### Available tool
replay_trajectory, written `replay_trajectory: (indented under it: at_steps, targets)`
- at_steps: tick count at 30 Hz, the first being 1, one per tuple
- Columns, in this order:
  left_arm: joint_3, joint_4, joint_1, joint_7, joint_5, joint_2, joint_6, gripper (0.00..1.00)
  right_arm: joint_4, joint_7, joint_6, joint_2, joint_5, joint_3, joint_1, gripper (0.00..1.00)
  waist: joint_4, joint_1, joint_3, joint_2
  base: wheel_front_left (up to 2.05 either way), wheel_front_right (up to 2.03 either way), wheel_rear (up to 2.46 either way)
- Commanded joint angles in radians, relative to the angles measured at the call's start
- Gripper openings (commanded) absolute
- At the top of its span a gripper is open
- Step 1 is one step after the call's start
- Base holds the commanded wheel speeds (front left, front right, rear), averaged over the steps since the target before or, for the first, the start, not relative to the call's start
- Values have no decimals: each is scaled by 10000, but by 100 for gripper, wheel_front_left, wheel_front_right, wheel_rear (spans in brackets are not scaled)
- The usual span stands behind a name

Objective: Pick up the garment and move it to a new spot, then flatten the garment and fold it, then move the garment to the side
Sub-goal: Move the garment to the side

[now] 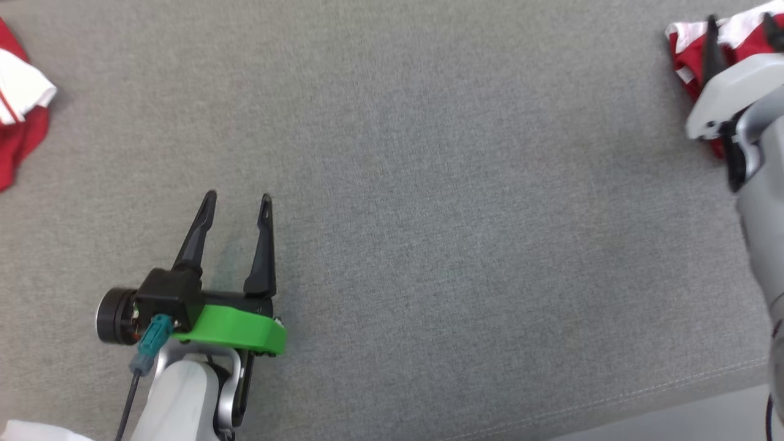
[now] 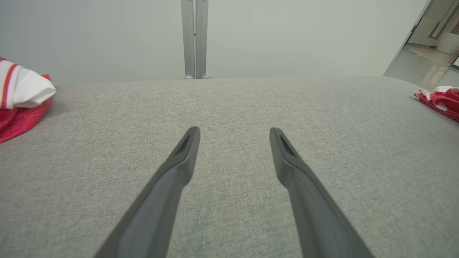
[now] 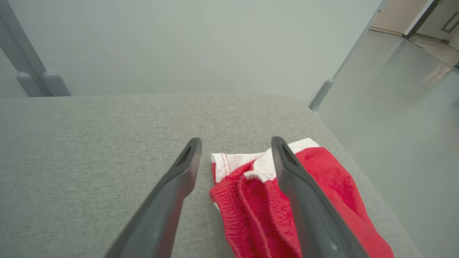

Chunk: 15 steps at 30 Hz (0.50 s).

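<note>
Lying in a small heap at the upper right of the head view, the red and white garment (image 3: 251, 200) looks light, soft and floppy; I would pinch its white hem. My right gripper (image 3: 235, 141) hangs over it, fingers wide, holding nothing. My left gripper (image 1: 237, 198) is also wide, above the grey upholstery (image 1: 459, 214). Another red and white garment (image 1: 18, 116) sits upper left. I can read no writing.

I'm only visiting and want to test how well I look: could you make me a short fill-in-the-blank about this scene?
1. The garment below the right gripper is white and ____.
2. The left gripper hovers over a bare ____ cushion.
3. Neither gripper is shut; both are ____.

Missing words: red; grey; open.
</note>
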Motion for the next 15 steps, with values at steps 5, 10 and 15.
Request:
replay_trajectory:
  at_steps: [5, 10, 15]
  targets:
    - [306, 509, 512, -206, -308, -82, 235, 100, -1263, -43, -17, 639, 821, 717, 1199, 100, 359, -1, -1820, 0, 0, 0, 0]
    - [554, 873, 1060, -302, -533, -192, 366, 100, -2860, -45, -15, 963, 1513, 1573, 2755, 100, 680, -1, -2659, 0, 0, 0, 0]
    - [856, 1054, 1632, -375, -770, -264, 508, 100, -4363, -40, -17, 1235, 1956, 1836, 4315, 100, 878, -1, -3272, 0, 0, 0, 0]
